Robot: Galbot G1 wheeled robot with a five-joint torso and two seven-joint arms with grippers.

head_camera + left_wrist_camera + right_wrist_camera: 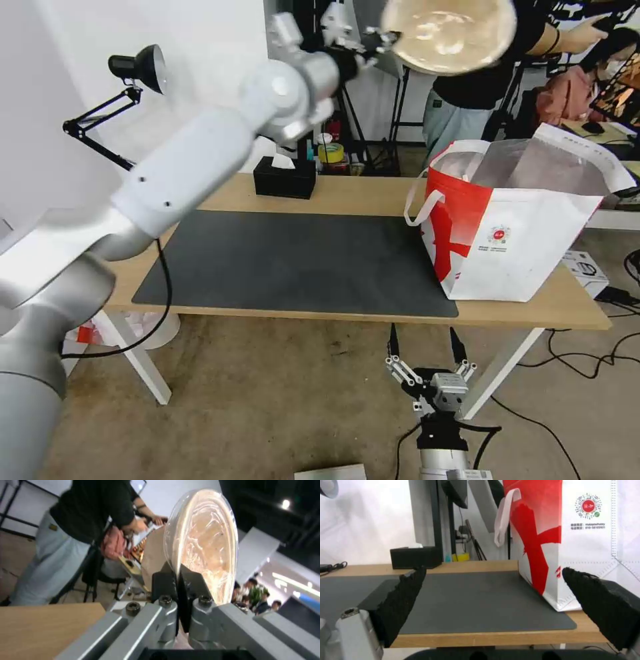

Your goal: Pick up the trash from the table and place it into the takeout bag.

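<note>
Even, bright indoor light falls on the worktop (347,193), and shadows beside the bag (513,233) are faint and soft. The raised bowl (448,33) above the bag is smeared by motion blur and shows pale glare. In the left wrist view the bowl (203,545) gleams, and the room behind it is dim, soft, with small ceiling lights.

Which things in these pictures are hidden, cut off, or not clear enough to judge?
- Takeout bag contents: head view, its walls hide the bottom.
- Beige bowl: top edge crops it in head view; left end effector covers its rim in left wrist view.
- Bag's top: cropped in right wrist view.
</note>
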